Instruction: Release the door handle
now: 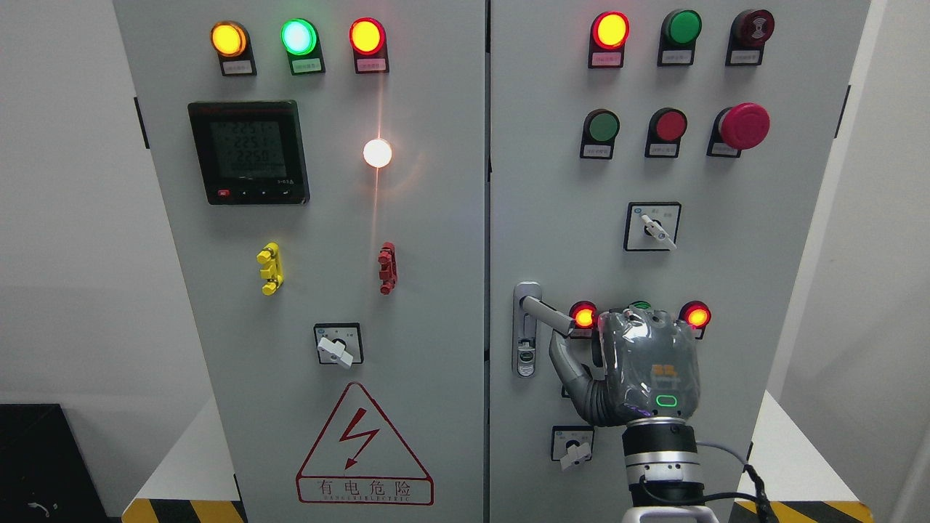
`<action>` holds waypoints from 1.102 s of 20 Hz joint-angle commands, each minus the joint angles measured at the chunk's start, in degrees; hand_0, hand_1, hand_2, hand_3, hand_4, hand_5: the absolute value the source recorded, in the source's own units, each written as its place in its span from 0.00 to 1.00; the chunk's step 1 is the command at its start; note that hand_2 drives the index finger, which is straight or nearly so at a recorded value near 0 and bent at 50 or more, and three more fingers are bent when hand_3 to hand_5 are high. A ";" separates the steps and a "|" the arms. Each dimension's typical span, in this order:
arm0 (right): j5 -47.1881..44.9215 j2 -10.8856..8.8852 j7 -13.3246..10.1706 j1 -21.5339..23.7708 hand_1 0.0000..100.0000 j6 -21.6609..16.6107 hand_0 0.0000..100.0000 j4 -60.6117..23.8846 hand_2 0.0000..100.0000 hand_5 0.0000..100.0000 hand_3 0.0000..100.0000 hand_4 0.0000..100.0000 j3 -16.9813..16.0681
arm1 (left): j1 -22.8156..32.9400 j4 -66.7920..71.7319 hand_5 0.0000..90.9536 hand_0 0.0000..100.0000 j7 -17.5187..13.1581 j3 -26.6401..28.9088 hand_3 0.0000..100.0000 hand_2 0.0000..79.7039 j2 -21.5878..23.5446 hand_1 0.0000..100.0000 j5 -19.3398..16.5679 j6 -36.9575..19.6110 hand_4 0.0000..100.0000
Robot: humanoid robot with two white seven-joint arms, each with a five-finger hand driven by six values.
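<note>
Door handle (pixel 545 311) on the right-hand cabinet door (pixel 763 290) juts out as a grey lever from a lock plate (pixel 526 349) near the door's left edge, while to its left the other door (pixel 436 305) carries three lit lamps, a digital meter (pixel 248 152), a yellow clip (pixel 269 268), a red clip (pixel 388 268), a rotary switch (pixel 338 344) and a red lightning warning triangle (pixel 364 450). Moving right, the robot's right hand (pixel 639 367) rises from the bottom edge, its grey back toward the camera and its thumb (pixel 570 367) curving up beneath the lever's outer end; the fingers lie behind the palm, so whether they are closed on the lever or already slack cannot be told. Two small red lamps (pixel 583 316) glow either side of the knuckles, and a second rotary switch (pixel 576 447) sits just left of the wrist. No left hand is in view. To let go cleanly, the hand would best open fully before the arm moves, then draw straight back toward the robot, keeping clear of the lamps and of the switch below, so the lever is neither twisted nor dragged.
</note>
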 commanded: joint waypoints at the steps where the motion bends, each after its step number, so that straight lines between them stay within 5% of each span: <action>1: -0.01 0.01 0.09 -0.13 0.20 -0.03 0.53 -0.02 0.93 0.92 1.00 0.93 -0.09 | 1.05 0.00 0.00 0.12 -0.03 0.00 0.00 0.00 0.00 0.56 0.00 0.03 0.00; 22: -0.09 -0.08 0.01 -0.48 0.20 -0.03 0.53 -0.19 0.92 0.92 1.00 0.93 -0.18 | 1.05 0.00 0.00 0.12 -0.03 0.00 0.00 0.00 0.00 0.56 0.00 0.03 0.00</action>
